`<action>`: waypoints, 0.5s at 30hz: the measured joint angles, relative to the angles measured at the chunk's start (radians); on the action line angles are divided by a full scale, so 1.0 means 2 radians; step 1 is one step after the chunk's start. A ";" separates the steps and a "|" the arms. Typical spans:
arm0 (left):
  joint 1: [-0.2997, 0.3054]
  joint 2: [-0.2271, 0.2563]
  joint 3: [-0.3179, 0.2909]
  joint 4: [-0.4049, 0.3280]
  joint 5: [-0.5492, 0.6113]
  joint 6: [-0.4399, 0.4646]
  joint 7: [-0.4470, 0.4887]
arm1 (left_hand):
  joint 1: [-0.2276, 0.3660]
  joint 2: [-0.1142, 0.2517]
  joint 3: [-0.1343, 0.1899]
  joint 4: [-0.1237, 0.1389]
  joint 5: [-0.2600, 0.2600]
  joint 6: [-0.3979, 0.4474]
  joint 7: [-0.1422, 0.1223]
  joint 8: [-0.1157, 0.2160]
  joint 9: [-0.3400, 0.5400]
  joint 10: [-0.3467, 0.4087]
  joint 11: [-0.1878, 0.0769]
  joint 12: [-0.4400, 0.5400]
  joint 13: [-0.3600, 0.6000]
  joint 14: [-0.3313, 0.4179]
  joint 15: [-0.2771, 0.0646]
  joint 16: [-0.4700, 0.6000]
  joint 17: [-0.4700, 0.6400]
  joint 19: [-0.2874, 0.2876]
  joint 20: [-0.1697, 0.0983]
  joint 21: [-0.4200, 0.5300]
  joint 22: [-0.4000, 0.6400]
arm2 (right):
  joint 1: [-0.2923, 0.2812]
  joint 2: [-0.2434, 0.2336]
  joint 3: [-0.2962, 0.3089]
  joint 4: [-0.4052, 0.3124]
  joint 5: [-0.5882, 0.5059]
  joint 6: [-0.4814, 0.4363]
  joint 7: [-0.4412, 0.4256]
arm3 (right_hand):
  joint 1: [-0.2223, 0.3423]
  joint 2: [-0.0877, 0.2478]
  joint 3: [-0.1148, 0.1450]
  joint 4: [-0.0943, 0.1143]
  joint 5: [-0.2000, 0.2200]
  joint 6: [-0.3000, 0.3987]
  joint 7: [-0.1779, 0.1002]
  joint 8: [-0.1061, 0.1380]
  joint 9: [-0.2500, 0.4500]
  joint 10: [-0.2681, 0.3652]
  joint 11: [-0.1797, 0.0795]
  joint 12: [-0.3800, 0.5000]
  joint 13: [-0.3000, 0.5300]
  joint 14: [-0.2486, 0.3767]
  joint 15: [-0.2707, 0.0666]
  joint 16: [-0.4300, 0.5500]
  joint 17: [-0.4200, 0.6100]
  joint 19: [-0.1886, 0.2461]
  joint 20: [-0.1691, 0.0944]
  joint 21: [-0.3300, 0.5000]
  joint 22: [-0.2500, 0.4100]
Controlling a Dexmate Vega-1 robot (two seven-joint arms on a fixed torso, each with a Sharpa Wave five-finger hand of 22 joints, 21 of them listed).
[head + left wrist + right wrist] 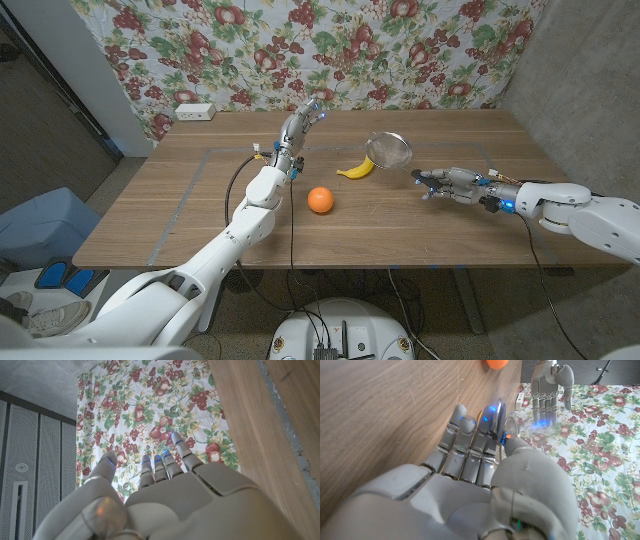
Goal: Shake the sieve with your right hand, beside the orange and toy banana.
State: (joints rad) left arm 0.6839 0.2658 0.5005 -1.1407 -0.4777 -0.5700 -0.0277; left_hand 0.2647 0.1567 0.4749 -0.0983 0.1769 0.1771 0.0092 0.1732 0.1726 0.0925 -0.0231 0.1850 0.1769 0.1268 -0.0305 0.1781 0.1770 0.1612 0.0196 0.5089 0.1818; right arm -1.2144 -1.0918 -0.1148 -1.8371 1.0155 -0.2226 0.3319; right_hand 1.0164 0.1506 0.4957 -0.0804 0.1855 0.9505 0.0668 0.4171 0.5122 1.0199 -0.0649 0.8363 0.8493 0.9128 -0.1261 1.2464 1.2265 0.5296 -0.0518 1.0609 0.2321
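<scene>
The sieve (388, 150) is held up above the wooden table (180, 200) toward its far side, its round mesh bowl sitting just beside the toy banana (356, 169), which is at about seven o'clock from it, while the orange (320, 200) is resting nearer the front edge at roughly seven o'clock from the banana. The sieve's handle is running toward five o'clock, and the right hand (447, 184) is meeting its end with the fingers pointing toward nine o'clock; in the right wrist view the right hand (470, 460) is showing its thumb pressed against a thin metal piece beside the fingers, so it is judged to be pinching the handle, though the contact is too small in the head view to confirm. The left hand (305, 118) is standing raised over the far middle of the table with fingers straight and slightly apart, holding nothing, as the left wrist view (165, 485) also shows against the flowered curtain (330, 50). The step in hand looks like securing the handle before shaking. The next move is calling for a firm pinch, then short side-to-side strokes kept clear of the banana.
</scene>
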 measured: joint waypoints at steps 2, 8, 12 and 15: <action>-0.001 0.000 0.000 0.002 -0.001 0.000 -0.001 | 0.000 0.000 0.000 0.000 0.000 0.000 0.000 0.000 0.000 0.000 0.000 0.000 0.000 0.000 0.000 0.000 0.000 0.000 0.000 0.000 0.000 | 0.000 0.003 0.000 0.002 0.000 0.004 0.002 | 0.000 0.000 0.000 0.000 0.000 0.000 0.000 0.000 0.000 0.000 0.000 0.000 -0.001 0.000 0.000 0.000 0.000 -0.003 0.000 0.002 -0.001; -0.004 -0.002 0.000 0.008 -0.003 0.000 -0.005 | -0.002 -0.002 0.002 -0.002 0.000 0.000 0.000 0.000 0.000 0.000 0.000 0.000 0.000 0.000 0.000 0.000 0.000 0.000 0.000 0.000 0.000 | -0.003 0.018 0.004 0.011 0.000 0.030 0.015 | 0.000 0.000 0.000 0.000 -0.001 0.002 -0.002 -0.001 0.003 0.000 0.000 0.000 0.000 0.000 0.000 0.000 0.000 -0.005 0.002 0.008 -0.004; -0.005 -0.002 0.000 0.010 -0.005 -0.001 -0.007 | -0.002 -0.002 0.002 -0.002 0.000 0.000 0.000 0.000 0.000 0.000 0.000 0.000 0.000 0.000 0.000 0.000 0.000 0.000 0.000 0.000 0.000 | -0.006 0.031 0.007 0.018 0.001 0.041 0.021 | 0.000 0.000 0.000 0.000 -0.002 0.004 -0.004 -0.001 0.003 0.000 0.000 0.004 0.000 0.000 0.000 0.000 0.001 -0.005 0.002 0.010 -0.005; -0.007 -0.003 0.000 0.014 -0.005 -0.002 -0.009 | -0.004 0.000 0.004 -0.001 0.000 0.000 0.000 0.000 0.000 0.000 0.000 0.000 0.000 0.000 0.000 0.000 0.000 0.000 0.000 0.000 0.000 | -0.008 0.046 0.011 0.027 0.005 0.070 0.039 | 0.000 0.000 0.000 0.000 -0.001 0.005 -0.004 -0.001 0.003 0.000 0.000 0.004 0.000 0.000 0.000 0.000 0.001 -0.005 0.002 0.011 -0.005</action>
State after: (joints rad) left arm 0.6699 0.2598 0.4997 -1.1133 -0.4887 -0.5747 -0.0456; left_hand 0.2565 0.1567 0.4821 -0.0994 0.1769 0.1770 0.0091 0.1732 0.1726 0.0925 -0.0231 0.1849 0.1769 0.1268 -0.0305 0.1781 0.1770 0.1612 0.0196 0.5089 0.1818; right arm -1.2311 -0.9998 -0.0925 -1.7838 1.0246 -0.0828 0.4106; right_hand 1.0164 0.1506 0.4956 -0.0803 0.1840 0.9610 0.0588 0.4154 0.5175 1.0199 -0.0649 0.8434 0.8501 0.9129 -0.1260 1.2463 1.2294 0.5192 -0.0482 1.0839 0.2229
